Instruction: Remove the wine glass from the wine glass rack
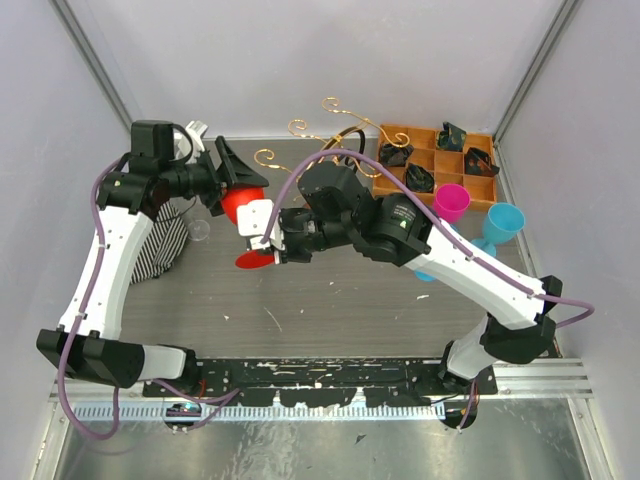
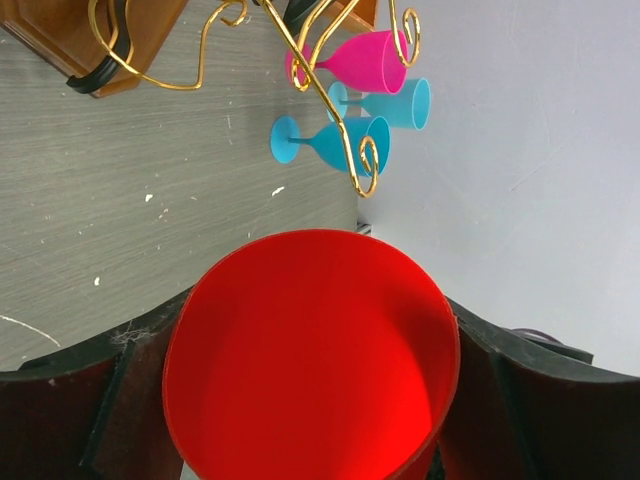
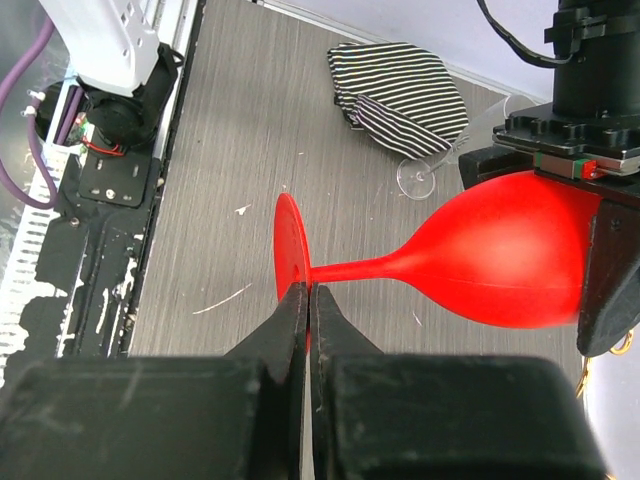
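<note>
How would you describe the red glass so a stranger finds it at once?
Look at the grey table, in front of the gold wire rack. The red wine glass is held sideways, bowl in the left gripper, foot pinched by the right gripper. It is the only red one; the pink glass and blue glass sit by the wooden tray.

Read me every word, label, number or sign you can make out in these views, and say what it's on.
None can be read: no text shows on the red wine glass, the wine glass rack, the striped cloth or the table.
A small green and red part above the glass: too small to read.
</note>
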Motion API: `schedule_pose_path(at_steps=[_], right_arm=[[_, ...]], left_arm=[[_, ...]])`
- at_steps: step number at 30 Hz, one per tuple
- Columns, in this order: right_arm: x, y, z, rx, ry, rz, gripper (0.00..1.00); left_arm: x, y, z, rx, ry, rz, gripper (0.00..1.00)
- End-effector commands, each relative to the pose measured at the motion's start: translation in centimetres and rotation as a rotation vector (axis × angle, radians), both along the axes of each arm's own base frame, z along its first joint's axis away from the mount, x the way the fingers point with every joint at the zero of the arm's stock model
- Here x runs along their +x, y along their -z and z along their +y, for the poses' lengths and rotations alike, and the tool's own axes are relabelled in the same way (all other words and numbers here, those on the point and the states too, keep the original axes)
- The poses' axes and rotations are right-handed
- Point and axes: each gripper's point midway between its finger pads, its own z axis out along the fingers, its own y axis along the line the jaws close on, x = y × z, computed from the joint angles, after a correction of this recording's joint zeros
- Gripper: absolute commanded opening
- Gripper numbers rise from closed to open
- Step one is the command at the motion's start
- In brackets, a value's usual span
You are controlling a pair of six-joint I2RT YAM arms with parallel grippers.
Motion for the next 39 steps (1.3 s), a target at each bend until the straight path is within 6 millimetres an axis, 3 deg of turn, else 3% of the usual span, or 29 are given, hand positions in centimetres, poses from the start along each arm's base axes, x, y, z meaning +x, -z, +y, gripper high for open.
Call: schedule_pose_path(at_steps=[1,6,9,11,13,17,21,29,35,39], right_arm=[[0.4,-2.0,-1.1,0.042,0.028,-0.069,0.01],[1.0,-1.7,-1.5,0.035,0.067,-0.079,0.03],[1.6,-1.7,-1.9,0.048,0.121,-0.079,0.41],[1.7,-1.9,-2.3,0.07,0.149,-0.072,0.59],[1.8,-2.4,-3.0,0.103,0.181,-0.076,0.7],[2.4,-3.2,-4.5,0.162,0.26,-0.105,0.8],[3.1,-3.8,-5.9,0.195,0.327,-0.134,0.84],[5.1,-2.5,-6.8,0.182,0.459,-0.147,0.82],[5.8,-1.9,-6.3,0.192,0.483,-0.144,0.82],[6.0,-1.5,-6.1,0.183,0.49,-0.139,0.81]], left_arm=[[-0.9,-0.3,-0.4,-0.026,0.049,0.002,0.86],[-0.8,-0.7,-0.4,-0.023,0.051,-0.026,0.83],[-0.2,-0.6,0.6,0.047,0.013,-0.087,0.79],[0.4,-0.1,2.0,0.147,-0.046,-0.14,0.8],[1.2,0.7,3.5,0.239,-0.097,-0.191,0.81],[1.9,2.0,5.4,0.336,-0.17,-0.275,0.81],[3.5,3.3,6.7,0.39,-0.238,-0.395,0.81],[5.6,5.8,8.5,0.536,-0.354,-0.727,0.82],[5.9,5.3,8.5,0.632,-0.473,-1.011,0.77],[6.4,6.2,8.5,0.667,-0.506,-1.091,0.77]])
